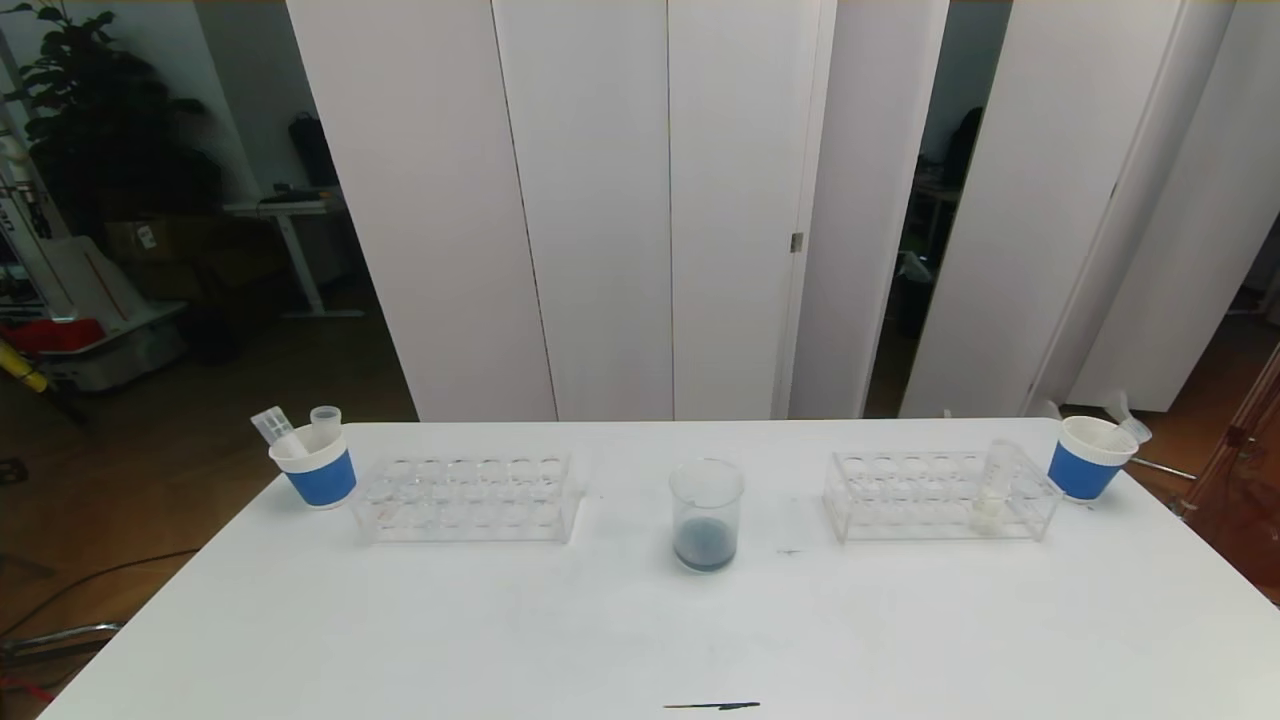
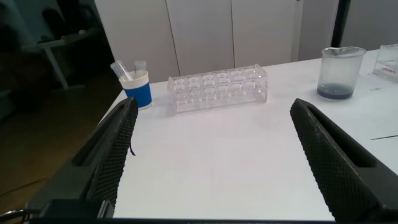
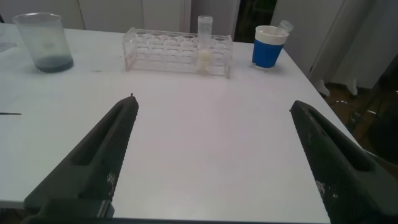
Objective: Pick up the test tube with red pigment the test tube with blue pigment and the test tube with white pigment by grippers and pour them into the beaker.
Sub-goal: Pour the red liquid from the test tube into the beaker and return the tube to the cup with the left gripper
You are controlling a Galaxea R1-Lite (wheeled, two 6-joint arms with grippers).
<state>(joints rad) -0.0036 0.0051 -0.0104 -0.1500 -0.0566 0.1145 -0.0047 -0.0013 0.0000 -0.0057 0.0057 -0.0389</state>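
Observation:
The clear beaker (image 1: 706,514) stands at the table's middle with dark bluish pigment at its bottom; it also shows in the left wrist view (image 2: 339,72) and the right wrist view (image 3: 43,42). The test tube with white pigment (image 1: 993,487) stands upright in the right rack (image 1: 935,495), also seen in the right wrist view (image 3: 204,45). No tube with blue or red pigment shows. My left gripper (image 2: 211,112) is open and empty above the table's near left. My right gripper (image 3: 212,107) is open and empty above the near right. Neither arm shows in the head view.
An empty clear rack (image 1: 468,497) stands left of the beaker. A white cup with a blue band (image 1: 315,465) at the far left holds two empty tubes. A like cup (image 1: 1090,457) at the far right holds one tube. The table edge lies near both cups.

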